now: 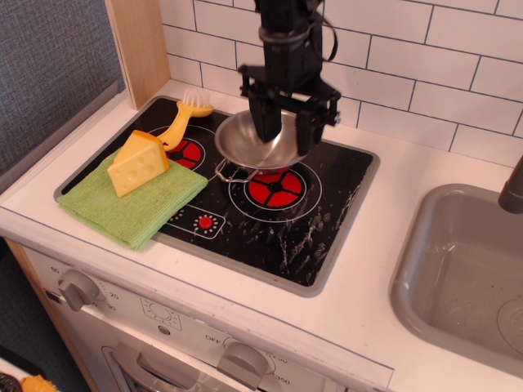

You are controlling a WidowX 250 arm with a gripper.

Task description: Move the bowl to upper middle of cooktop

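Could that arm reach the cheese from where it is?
Probably yes. The cheese sits uncovered on the green cloth, nothing above it; but the gripper is over the bowl now.
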